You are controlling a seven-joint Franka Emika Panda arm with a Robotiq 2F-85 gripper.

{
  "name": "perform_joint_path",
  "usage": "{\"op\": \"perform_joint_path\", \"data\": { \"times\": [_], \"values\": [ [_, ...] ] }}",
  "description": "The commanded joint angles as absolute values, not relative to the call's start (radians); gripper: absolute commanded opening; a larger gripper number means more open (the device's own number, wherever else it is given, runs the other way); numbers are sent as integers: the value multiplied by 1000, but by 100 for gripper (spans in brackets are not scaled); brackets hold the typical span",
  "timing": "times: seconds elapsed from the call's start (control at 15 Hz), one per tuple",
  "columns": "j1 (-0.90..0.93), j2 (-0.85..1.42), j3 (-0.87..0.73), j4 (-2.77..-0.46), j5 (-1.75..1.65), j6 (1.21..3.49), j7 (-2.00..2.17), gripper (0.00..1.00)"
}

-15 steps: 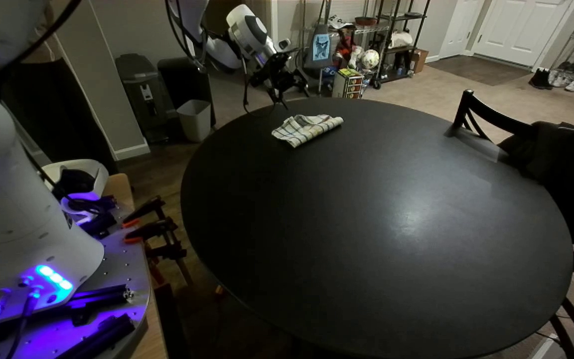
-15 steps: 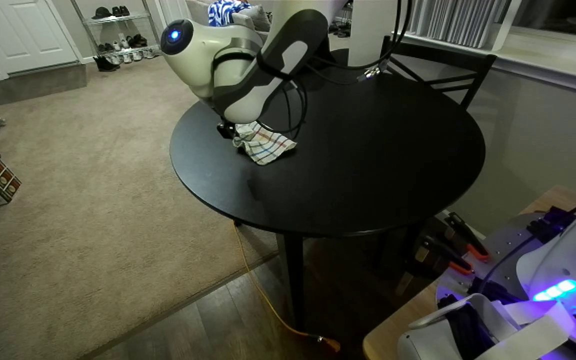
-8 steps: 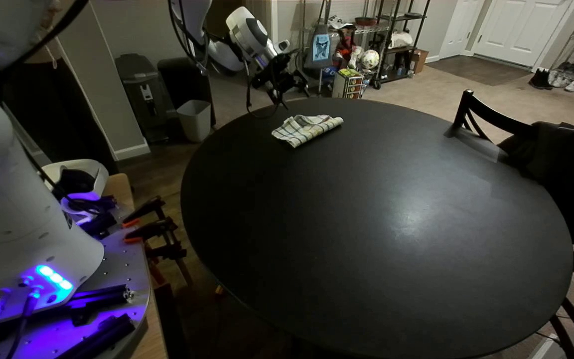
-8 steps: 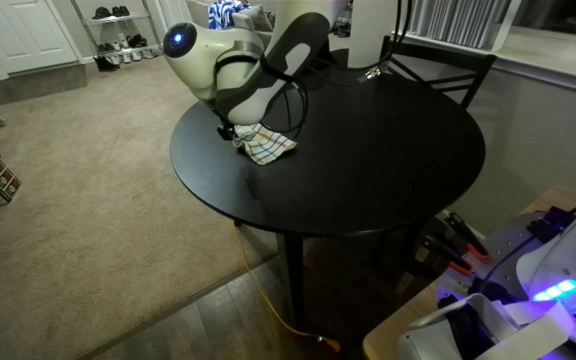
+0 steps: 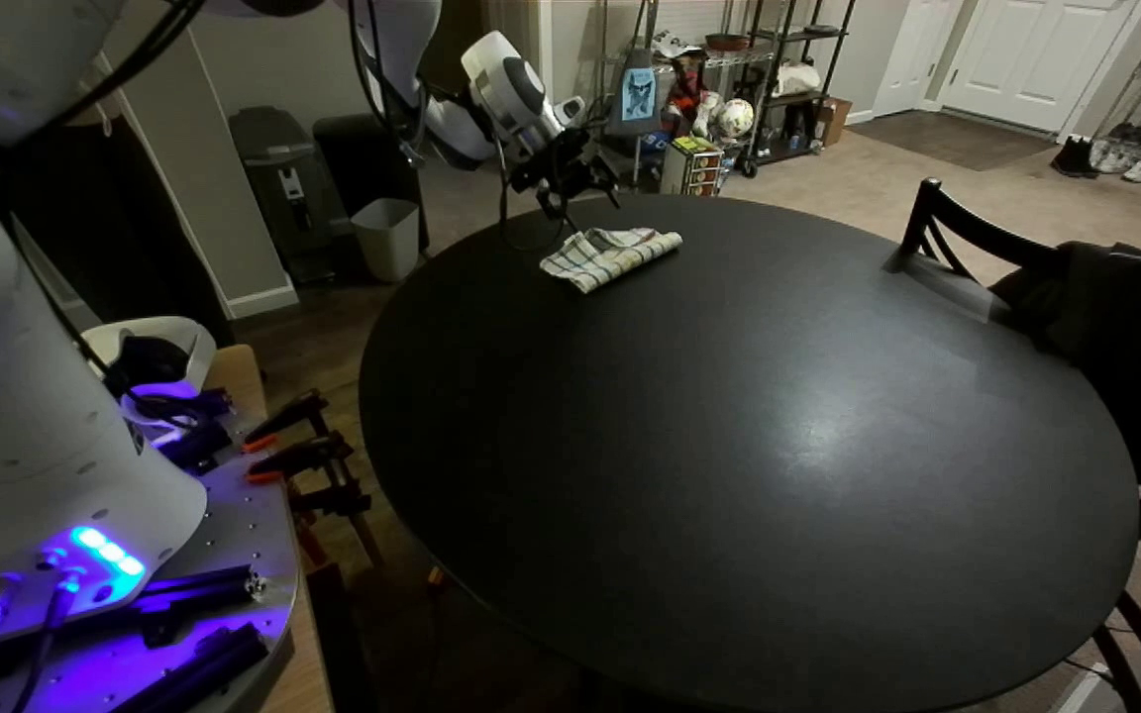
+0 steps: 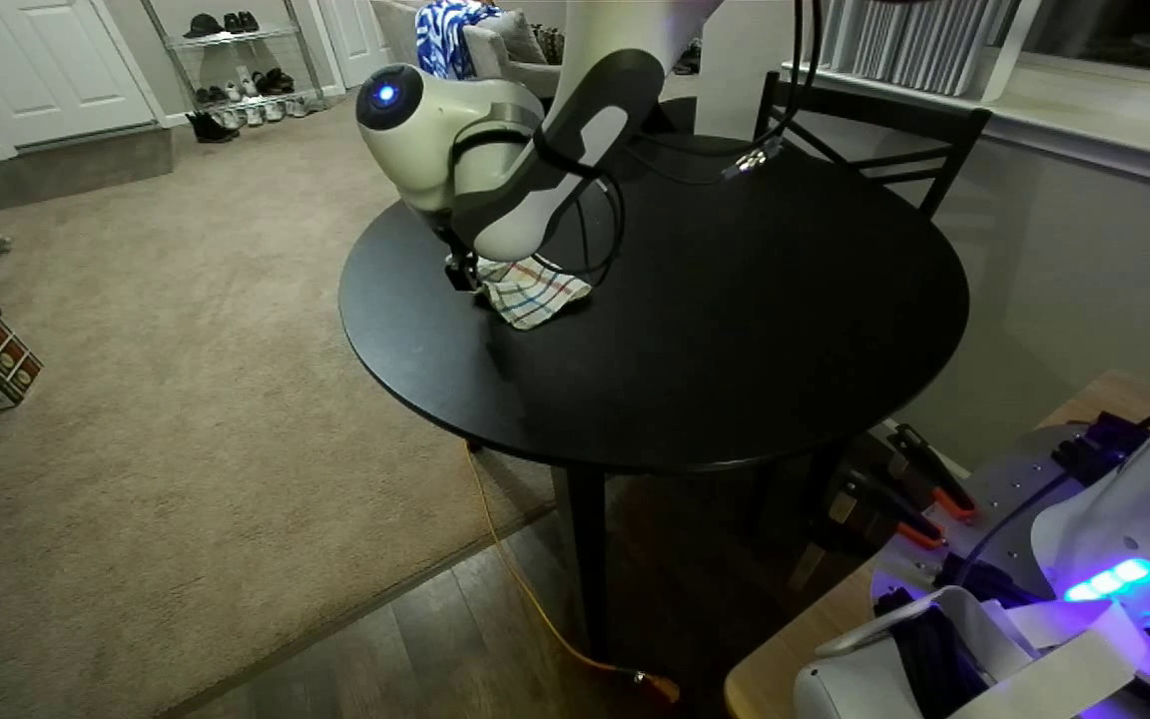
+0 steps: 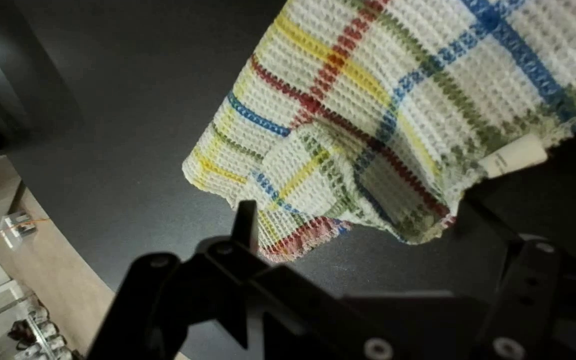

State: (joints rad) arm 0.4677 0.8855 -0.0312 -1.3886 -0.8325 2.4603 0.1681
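Observation:
A white cloth with red, blue, yellow and green checks lies crumpled on the dark round table. The cloth shows in both exterior views and fills the upper part of the wrist view. A white tag is at its edge. My gripper is above the table beside the cloth's far end. In the wrist view the gripper has its fingers wide apart with nothing held between them. The cloth's folded edge lies just beyond the fingertips. Whether a finger touches the cloth cannot be told.
A black chair with dark clothing stands at the table's edge. Another chair is by the window. A grey bin stands on the floor. Clamps hold the robot's base plate. An orange cable hangs under the table.
My gripper has moved down in both exterior views, nearer to the cloth. The cloth has not moved.

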Motion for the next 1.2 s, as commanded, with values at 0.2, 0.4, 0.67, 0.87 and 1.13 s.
{"op": "perform_joint_path", "data": {
  "times": [0.2,0.4,0.67,0.87,1.13],
  "values": [
    [454,876,-25,-1397,-860,2503,131,100],
    [457,875,-32,-1385,-871,2490,121,100],
    [451,880,-38,-1363,-894,2491,114,100],
    [435,896,-29,-1353,-892,2499,107,100],
    [415,919,-22,-1351,-882,2512,103,100]
  ]
}}
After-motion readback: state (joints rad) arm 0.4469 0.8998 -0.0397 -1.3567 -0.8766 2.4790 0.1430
